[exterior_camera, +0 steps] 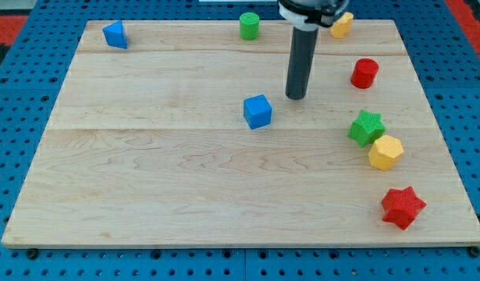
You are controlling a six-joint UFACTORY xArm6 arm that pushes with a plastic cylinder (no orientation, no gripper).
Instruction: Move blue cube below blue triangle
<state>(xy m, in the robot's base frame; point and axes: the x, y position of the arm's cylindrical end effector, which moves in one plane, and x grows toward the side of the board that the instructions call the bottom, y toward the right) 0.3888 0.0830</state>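
The blue cube (257, 111) sits near the middle of the wooden board (185, 179). The blue triangle (115, 34) lies at the board's top left corner. My dark rod comes down from the view's top, and my tip (296, 97) rests on the board just to the right of the blue cube and slightly above it, with a small gap between them.
A green cylinder (249, 26) and a yellow block (342, 24) lie along the top edge. A red cylinder (364, 73), a green star (367, 127), a yellow hexagon (385, 152) and a red star (402, 207) line the right side.
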